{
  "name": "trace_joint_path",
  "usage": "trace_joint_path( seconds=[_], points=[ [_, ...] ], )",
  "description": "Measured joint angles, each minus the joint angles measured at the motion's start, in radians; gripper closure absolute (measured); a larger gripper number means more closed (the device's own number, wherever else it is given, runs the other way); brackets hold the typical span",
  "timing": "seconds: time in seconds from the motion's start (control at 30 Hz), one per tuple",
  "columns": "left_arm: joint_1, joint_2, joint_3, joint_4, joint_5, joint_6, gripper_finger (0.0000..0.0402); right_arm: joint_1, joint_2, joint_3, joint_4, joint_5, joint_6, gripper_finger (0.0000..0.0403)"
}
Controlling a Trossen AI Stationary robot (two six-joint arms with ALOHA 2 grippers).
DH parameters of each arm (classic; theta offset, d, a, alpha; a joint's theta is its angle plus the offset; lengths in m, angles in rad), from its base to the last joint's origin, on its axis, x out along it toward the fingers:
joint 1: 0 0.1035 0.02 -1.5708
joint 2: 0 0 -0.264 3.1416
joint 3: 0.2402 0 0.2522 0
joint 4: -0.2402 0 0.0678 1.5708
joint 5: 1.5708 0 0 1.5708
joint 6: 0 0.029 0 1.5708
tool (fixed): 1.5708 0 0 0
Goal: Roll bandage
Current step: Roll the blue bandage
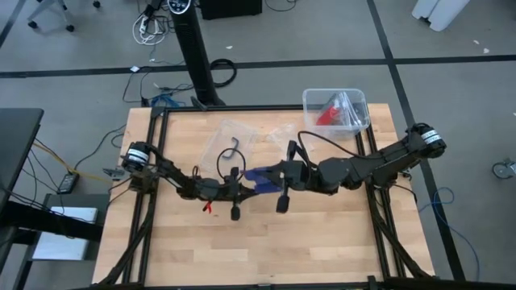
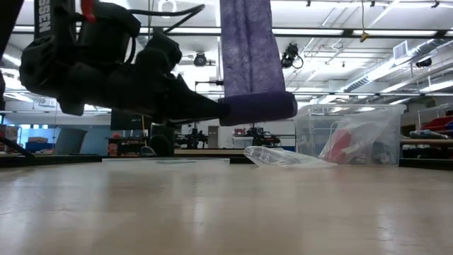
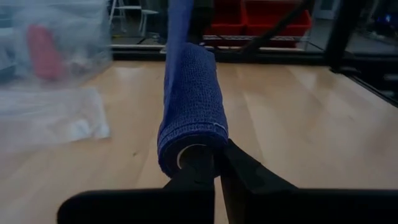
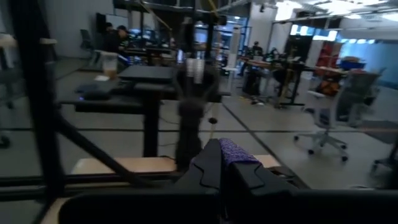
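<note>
Above mid-table, far from every edge, both arms' fingers clamped on the bandage [image 1: 260, 176].

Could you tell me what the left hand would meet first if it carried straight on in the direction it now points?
Probably the table top or the frame on its far side. The left hand, shut on the end of the blue bandage, points along the roll and well beneath the right hand, though they look nearly tip to tip from above.
</note>
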Motion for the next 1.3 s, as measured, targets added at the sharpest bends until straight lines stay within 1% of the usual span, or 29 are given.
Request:
trace_joint_path(
  seconds=[0.1,0.27,0.47,0.63,0.7,0.83,0.93,1.0,1.3],
  points=[
    [0.025,0.000,0.000,0.007,0.010,-0.022,0.0396,0.027,0.000,0.000,0.000,-0.021,0.027,0.0403],
    [0.062,0.001,0.001,0.088,0.051,-0.033,0.0398,0.072,0.018,0.001,-0.004,-0.062,0.066,0.0403],
    [0.115,0.001,0.001,0.180,0.117,-0.066,0.0399,0.105,0.101,0.002,-0.007,-0.095,0.149,0.0403],
    [0.136,0.000,-0.001,0.212,0.158,-0.080,0.0399,0.147,0.161,0.001,-0.023,-0.099,0.227,0.0403],
    [0.144,-0.004,-0.009,0.216,0.171,-0.080,0.0399,0.170,0.165,0.000,-0.058,-0.097,0.260,0.0403],
    [0.158,-0.048,-0.041,0.225,0.176,-0.081,0.0399,0.217,0.163,0.001,-0.128,-0.055,0.341,0.0403],
    [0.173,-0.091,-0.063,0.227,0.179,-0.081,0.0399,0.242,0.164,0.000,-0.168,-0.048,0.391,0.0403],
    [0.185,-0.128,-0.064,0.227,0.201,-0.081,0.0399,0.250,0.178,0.002,-0.178,-0.043,0.419,0.0403],
    [0.199,-0.228,-0.048,0.226,0.298,-0.081,0.0399,0.235,0.282,0.000,-0.200,-0.084,0.480,0.0403]
  ],
)
